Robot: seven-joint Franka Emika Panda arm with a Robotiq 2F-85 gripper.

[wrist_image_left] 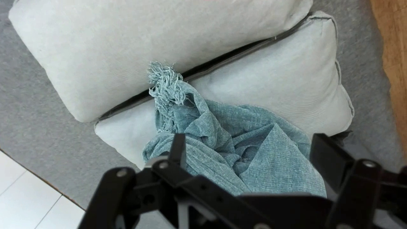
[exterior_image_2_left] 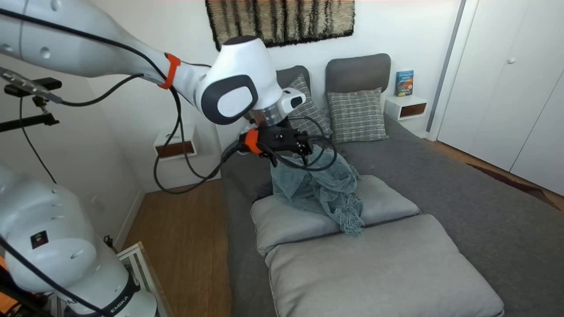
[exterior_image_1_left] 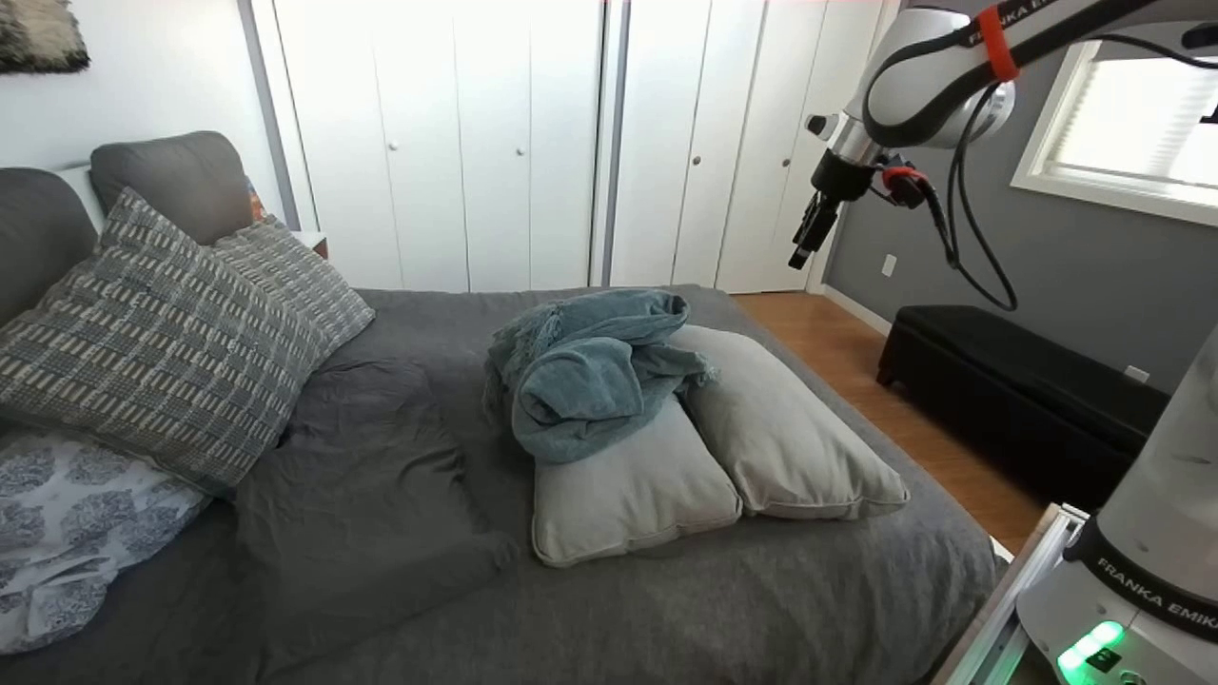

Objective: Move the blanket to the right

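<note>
The blue-green blanket (exterior_image_1_left: 590, 381) lies in a crumpled heap on the bed, partly over the light grey cushions. In an exterior view its fringe hangs toward the gap between the cushions, and the gripper and cables cover part of the blanket (exterior_image_2_left: 324, 193). In the wrist view the blanket (wrist_image_left: 279, 162) fills the space below and between the fingers, and the gripper body hides its lower part. My gripper (wrist_image_left: 249, 140) is open with its fingers wide apart and nothing between them. In an exterior view the gripper (exterior_image_1_left: 804, 247) hangs in the air, well above the bed.
Two light grey cushions (exterior_image_1_left: 790, 433) (exterior_image_1_left: 633, 490) lie side by side on the grey bed (exterior_image_1_left: 809, 590). Patterned pillows (exterior_image_1_left: 171, 333) lean at the head end. A black bench (exterior_image_1_left: 1018, 400) stands beyond the bed. Cables (exterior_image_2_left: 326, 154) loop around the wrist.
</note>
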